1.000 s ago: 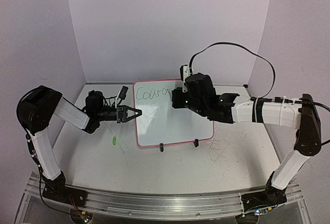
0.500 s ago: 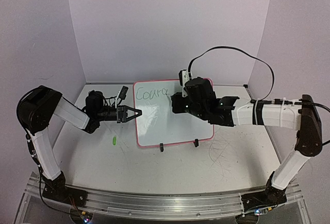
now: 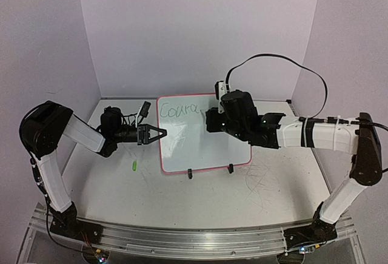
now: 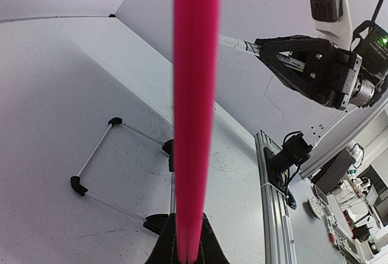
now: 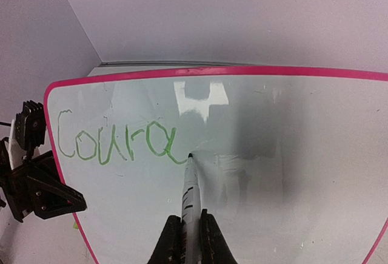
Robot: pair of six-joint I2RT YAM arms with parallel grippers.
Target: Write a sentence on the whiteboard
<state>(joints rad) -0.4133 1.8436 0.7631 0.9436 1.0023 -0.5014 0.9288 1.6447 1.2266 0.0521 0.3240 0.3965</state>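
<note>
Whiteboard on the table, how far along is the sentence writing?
Done: thin green handwritten letters reading "Coura" sit top left on the small glossy white whiteboard with its pink-red rim. In hand: the right gripper pinches a slim pale marker, tip at the last letter's tail, while the left gripper clamps the board's left rim. Left: that word looks unfinished, and the bare board below holds no further words.

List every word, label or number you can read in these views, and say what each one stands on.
"Coura": green writing at the top left of the whiteboard, a word not yet finished.
Dark marks on the barrel of the marker: too small to read.
Nothing else in any view is legible.
</note>
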